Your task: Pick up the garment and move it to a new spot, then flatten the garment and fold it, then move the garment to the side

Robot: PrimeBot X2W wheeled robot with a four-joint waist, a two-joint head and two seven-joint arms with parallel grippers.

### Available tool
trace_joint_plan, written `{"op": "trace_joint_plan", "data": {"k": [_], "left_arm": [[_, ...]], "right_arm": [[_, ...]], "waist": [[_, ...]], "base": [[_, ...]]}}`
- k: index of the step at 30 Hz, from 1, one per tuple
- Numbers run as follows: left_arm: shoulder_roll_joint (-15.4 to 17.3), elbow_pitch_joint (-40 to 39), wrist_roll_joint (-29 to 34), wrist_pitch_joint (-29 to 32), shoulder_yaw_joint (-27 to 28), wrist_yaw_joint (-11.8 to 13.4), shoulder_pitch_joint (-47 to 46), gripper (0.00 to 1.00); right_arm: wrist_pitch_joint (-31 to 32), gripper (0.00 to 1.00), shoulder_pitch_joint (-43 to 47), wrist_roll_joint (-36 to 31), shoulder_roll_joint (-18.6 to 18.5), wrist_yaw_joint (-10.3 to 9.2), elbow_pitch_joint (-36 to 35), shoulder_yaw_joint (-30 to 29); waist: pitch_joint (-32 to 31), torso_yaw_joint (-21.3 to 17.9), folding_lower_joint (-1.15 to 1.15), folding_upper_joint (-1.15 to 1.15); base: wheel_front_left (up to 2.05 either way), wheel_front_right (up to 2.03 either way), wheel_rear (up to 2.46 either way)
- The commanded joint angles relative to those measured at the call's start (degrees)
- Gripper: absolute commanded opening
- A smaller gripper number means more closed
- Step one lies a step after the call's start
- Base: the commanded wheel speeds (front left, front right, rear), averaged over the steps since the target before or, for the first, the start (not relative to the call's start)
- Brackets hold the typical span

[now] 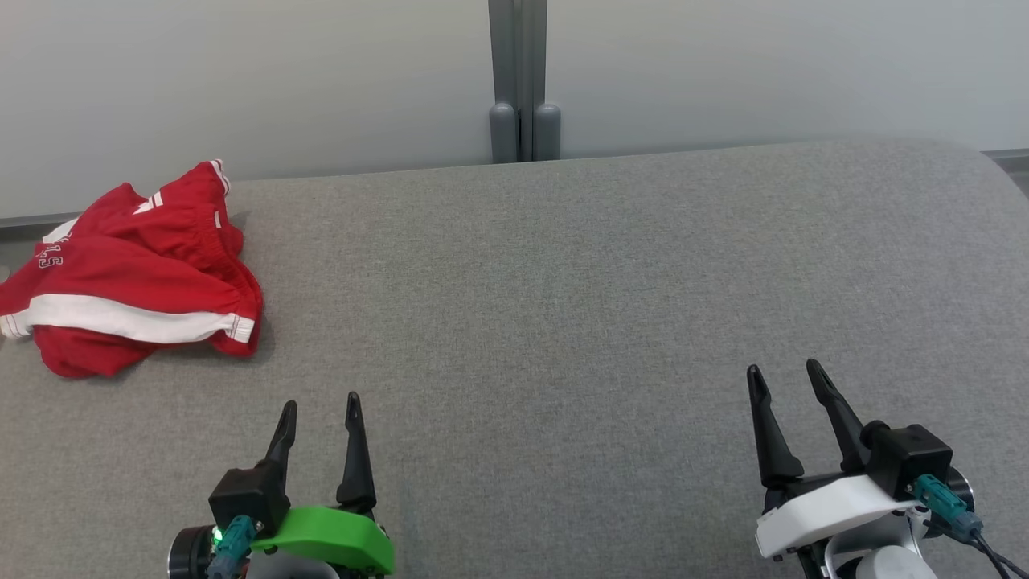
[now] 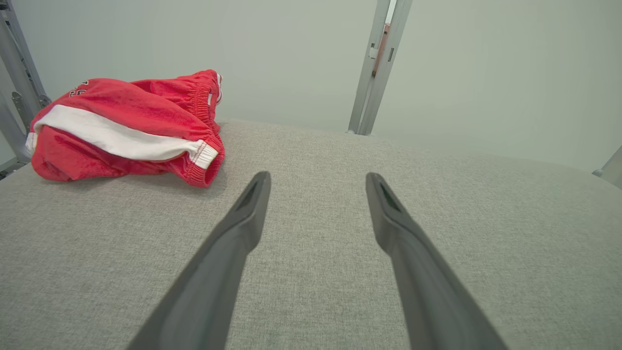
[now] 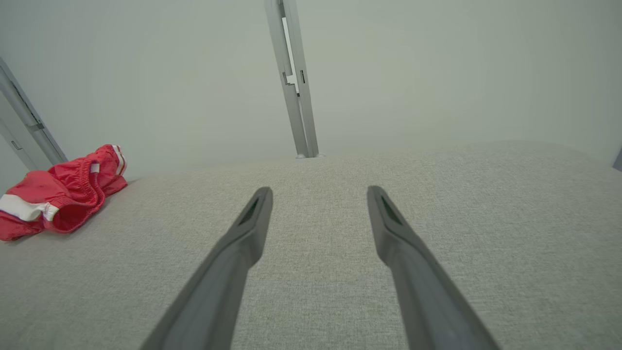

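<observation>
work surface: a grey woven fabric top with a rounded far edge, set against a pale wall. a grey metal post stands upright behind the far edge, at centre. the garment, red shorts with white stripes, lies crumpled at the far left of the surface. my left gripper has its fingers spread and empty, with the garment ahead and to its left. my right gripper, also spread and empty, is well apart from the garment.

Head looks down, wrists low; all share garment.
</observation>
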Motion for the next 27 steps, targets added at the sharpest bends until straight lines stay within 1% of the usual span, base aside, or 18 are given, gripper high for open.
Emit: {"op": "trace_joint_plan", "data": {"k": [1, 12, 27], "left_arm": [[0.43, 0.10, 0.90, -0.56, -0.22, 0.31, 0.19, 1.00], [0.47, 1.01, 4.05, -1.64, -0.93, 0.89, 0.03, 1.00], [0.45, 1.64, 3.97, -1.47, -0.40, 0.91, -0.26, 1.00]], "right_arm": [[-0.58, 1.00, 0.26, -1.20, -0.28, 0.02, -0.09, 0.13], [-1.65, 1.00, 0.64, -5.28, -0.31, 0.03, -0.51, 0.60], [-1.52, 1.00, 0.26, -5.06, -0.31, 0.03, 0.01, 0.40]], "waist": [[-0.02, 0.02, 0.00, 0.00], [-0.18, 0.25, 0.00, 0.00], [-0.06, 0.20, 0.00, 0.00]], "base": [[0.00, 0.00, 0.00], [0.00, 0.00, 0.00], [0.00, 0.00, 0.00]]}}
